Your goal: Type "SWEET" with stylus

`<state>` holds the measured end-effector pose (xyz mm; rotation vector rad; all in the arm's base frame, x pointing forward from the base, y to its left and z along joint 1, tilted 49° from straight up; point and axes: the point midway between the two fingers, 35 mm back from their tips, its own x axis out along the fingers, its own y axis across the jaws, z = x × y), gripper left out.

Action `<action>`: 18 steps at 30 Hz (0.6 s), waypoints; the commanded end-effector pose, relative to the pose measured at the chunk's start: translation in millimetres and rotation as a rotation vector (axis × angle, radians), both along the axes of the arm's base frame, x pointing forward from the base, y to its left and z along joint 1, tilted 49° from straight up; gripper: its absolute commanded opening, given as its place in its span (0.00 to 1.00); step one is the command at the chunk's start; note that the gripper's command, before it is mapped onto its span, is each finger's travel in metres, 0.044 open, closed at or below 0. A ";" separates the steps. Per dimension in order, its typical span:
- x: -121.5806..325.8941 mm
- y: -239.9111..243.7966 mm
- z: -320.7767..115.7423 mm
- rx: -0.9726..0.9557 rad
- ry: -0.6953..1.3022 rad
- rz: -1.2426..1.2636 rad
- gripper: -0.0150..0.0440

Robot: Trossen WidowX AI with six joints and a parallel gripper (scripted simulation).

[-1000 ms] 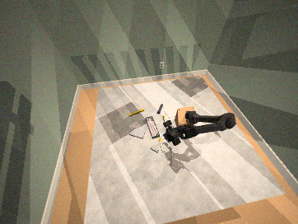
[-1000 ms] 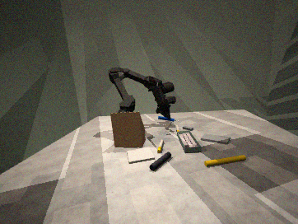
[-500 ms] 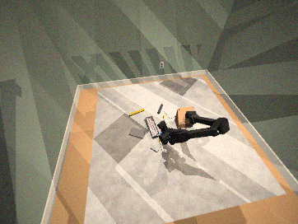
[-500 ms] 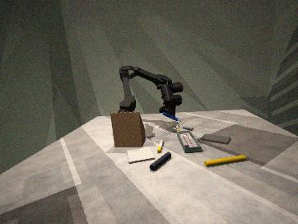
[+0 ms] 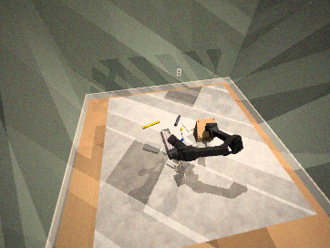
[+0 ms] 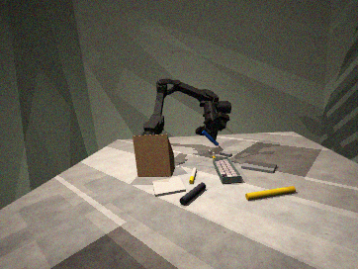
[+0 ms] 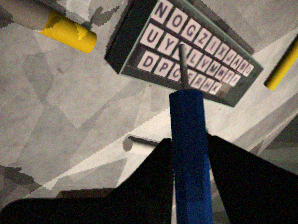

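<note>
The keyboard (image 5: 165,133) (image 6: 225,170) (image 7: 190,30) lies on the desk, its lettered pale keys in three rows slanting across the top of the wrist view. My gripper (image 6: 208,136) (image 7: 189,145) is shut on the blue stylus (image 6: 212,139) (image 7: 188,117), which is tilted, with its thin grey tip pointing away from the fingers. In the wrist view the tip (image 7: 182,49) overlaps the keys just right of Y, hiding the key there and part of C. In the exterior view the stylus is raised above the desk, behind the keyboard. No contact with a key shows.
A brown box (image 5: 203,131) (image 6: 152,157) stands near the arm. A yellow rod (image 5: 151,124) (image 6: 271,193), a black cylinder (image 5: 177,120) (image 6: 193,194), a white pad (image 6: 169,187) and a grey pad (image 5: 150,148) (image 6: 259,168) lie around the keyboard. A yellow-ended marker (image 7: 75,36) lies left of it in the wrist view.
</note>
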<state>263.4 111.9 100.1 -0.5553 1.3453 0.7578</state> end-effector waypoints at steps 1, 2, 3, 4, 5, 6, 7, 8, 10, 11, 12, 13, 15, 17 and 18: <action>9.6 -4.3 -1.5 -0.054 0.027 0.082 0.25; 11.5 -5.1 -2.3 -0.065 0.036 0.101 0.25; 13.4 -5.9 -3.1 -0.076 0.044 0.121 0.25; 15.3 -6.8 -3.9 -0.087 0.053 0.140 0.25; 17.1 -7.6 -4.8 -0.097 0.062 0.160 0.25; 19.0 -8.5 -5.7 -0.108 0.071 0.180 0.25; 20.8 -9.4 -6.6 -0.118 0.080 0.200 0.25; 22.6 -10.2 -7.5 -0.128 0.090 0.220 0.25; 26.2 -12.0 -9.5 -0.147 0.110 0.261 0.25; 28.0 -12.9 -10.5 -0.156 0.120 0.281 0.25; 29.8 -13.8 -11.6 -0.165 0.130 0.302 0.25; 31.5 -14.7 -12.7 -0.173 0.141 0.322 0.25; 35.0 -16.6 -15.0 -0.190 0.163 0.364 0.25; 38.4 -18.5 -17.3 -0.205 0.186 0.406 0.25; 40.0 -19.5 -18.5 -0.212 0.197 0.427 0.25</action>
